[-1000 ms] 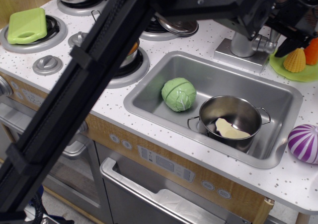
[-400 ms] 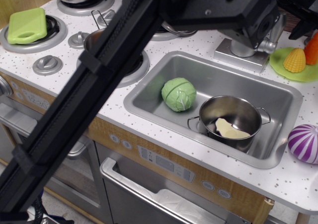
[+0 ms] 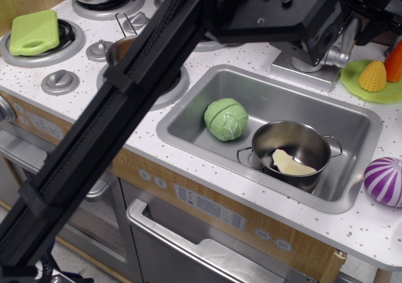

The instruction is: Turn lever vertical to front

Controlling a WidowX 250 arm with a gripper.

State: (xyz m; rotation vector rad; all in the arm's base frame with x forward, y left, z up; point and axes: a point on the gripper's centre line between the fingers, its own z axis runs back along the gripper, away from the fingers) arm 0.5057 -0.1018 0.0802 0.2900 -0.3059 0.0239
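The lever [image 3: 340, 57] is sitting at the upper right of the frame, a short silver stub poking rightward from the thick grey faucet column [image 3: 308, 62], which is standing on a rectangular base plate [image 3: 300, 69] just behind the sink [image 3: 352, 195]. The black arm is crossing the frame diagonally from lower left to upper right, and its dark housing is covering the top of the column. The end effector [image 3: 370, 7] is hanging at the top right edge, above and just beside the lever; its tips are running out of frame and merging with dark shapes, so I cannot tell whether it is wide, narrow or gripping anything. The lever itself is showing no visible contact. To do this step well, the fingers should probably be coming down to bracket the rounded end of the stub, not the column, then sweeping in an arc about the column's axis toward the front edge of the surface [image 3: 264, 51], keeping the push tangential so the pads are not slipping off the smooth metal. The yellow corn [image 3: 372, 76] on the green plate [image 3: 358, 88] is lying near the lever's right, so the sweep ought to be staying clear of it.
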